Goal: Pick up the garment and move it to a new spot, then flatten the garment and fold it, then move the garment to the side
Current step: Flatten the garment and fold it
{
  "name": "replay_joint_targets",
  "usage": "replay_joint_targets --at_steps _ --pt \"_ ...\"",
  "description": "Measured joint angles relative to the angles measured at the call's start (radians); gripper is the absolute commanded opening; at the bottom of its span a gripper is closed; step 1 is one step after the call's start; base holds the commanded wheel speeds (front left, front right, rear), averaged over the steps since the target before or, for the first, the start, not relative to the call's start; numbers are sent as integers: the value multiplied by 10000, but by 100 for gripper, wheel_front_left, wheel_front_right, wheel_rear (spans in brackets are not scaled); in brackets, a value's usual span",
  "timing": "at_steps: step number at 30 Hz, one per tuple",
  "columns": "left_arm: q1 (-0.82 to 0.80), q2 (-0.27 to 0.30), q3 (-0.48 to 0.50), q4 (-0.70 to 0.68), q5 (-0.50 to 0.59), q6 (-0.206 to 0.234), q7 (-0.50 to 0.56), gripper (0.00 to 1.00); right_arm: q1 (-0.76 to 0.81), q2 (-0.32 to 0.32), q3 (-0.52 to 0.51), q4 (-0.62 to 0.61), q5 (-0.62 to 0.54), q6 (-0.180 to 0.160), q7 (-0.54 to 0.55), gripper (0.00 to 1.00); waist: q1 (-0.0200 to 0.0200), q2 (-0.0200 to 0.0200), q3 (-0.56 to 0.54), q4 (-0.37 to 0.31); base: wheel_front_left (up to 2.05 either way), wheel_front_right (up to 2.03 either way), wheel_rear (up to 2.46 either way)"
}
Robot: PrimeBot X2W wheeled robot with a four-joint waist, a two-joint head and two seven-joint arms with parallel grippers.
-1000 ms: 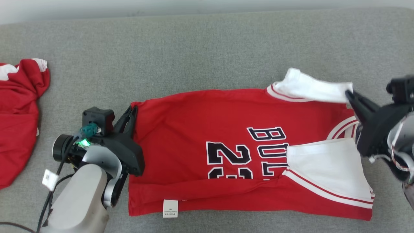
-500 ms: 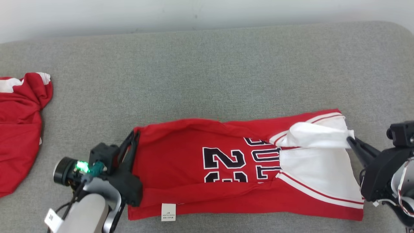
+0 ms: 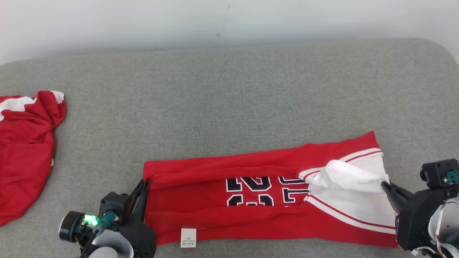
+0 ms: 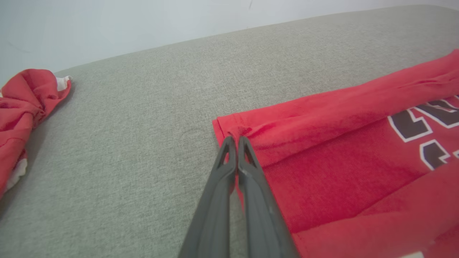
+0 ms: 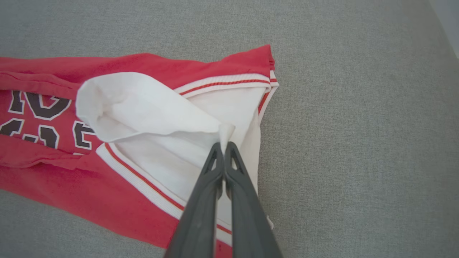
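The garment (image 3: 258, 211) is a red jersey with black-and-white lettering and white sleeves, lying as a long band near the front of the grey cushion. Its far long edge is folded over toward me. My left gripper (image 3: 146, 182) is shut on the garment's red hem corner (image 4: 233, 134) at its left end. My right gripper (image 3: 384, 185) is shut on the tip of the white sleeve (image 5: 225, 130) at its right end, and the sleeve (image 3: 349, 175) is bunched loosely over the other white panel.
A second red and white garment (image 3: 25, 150) lies crumpled at the cushion's left edge, also in the left wrist view (image 4: 25, 100). The grey cushion (image 3: 229, 107) stretches bare behind the jersey up to a pale wall. Its rounded right corner (image 3: 437, 50) is far off.
Both grippers have drawn the garment's far edge toward me, folding it over so the band is narrower and most of the lettering is covered. The head camera has tilted upward.
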Motion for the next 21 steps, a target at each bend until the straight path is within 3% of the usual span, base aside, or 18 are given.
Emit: replay_joint_targets --at_steps 3,4,5,6,7,10,11,17,21 --pt "93 -25 21 63 -61 59 0 2 224 67 -56 -188 -13 0 272 0 0 0 -106 -14 0 0 0" --pt "134 -42 38 84 -82 88 0 16 314 84 -56 -226 -12 0 399 0 0 0 -134 -21 0 0 0" --pt "162 -46 61 109 -111 94 0 38 410 104 -69 -288 -12 0 449 0 1 0 -158 -31 0 0 0" --pt "174 -56 79 128 -142 107 0 85 469 140 -111 -334 -12 0 516 0 1 0 -177 -43 0 0 0" --pt "176 -73 98 146 -169 171 0 100 505 180 -140 -370 -12 0 600 0 0 0 -194 -55 0 0 0" --pt "198 -142 146 176 -307 268 -2 100 656 278 -201 -397 19 0 738 0 1 0 -238 -79 0 0 0" --pt "205 -169 192 173 -362 276 -6 100 687 349 -234 -399 21 0 779 100 1 0 -255 -84 0 0 0" --pt "770 -364 978 -451 -775 608 -199 100 901 629 -307 -428 52 0 880 100 1 0 -416 -66 0 0 0" --pt "1499 -522 1820 -1603 -871 658 -228 100 1204 763 -456 -441 228 0 1041 100 1 0 -623 -8 0 0 0"
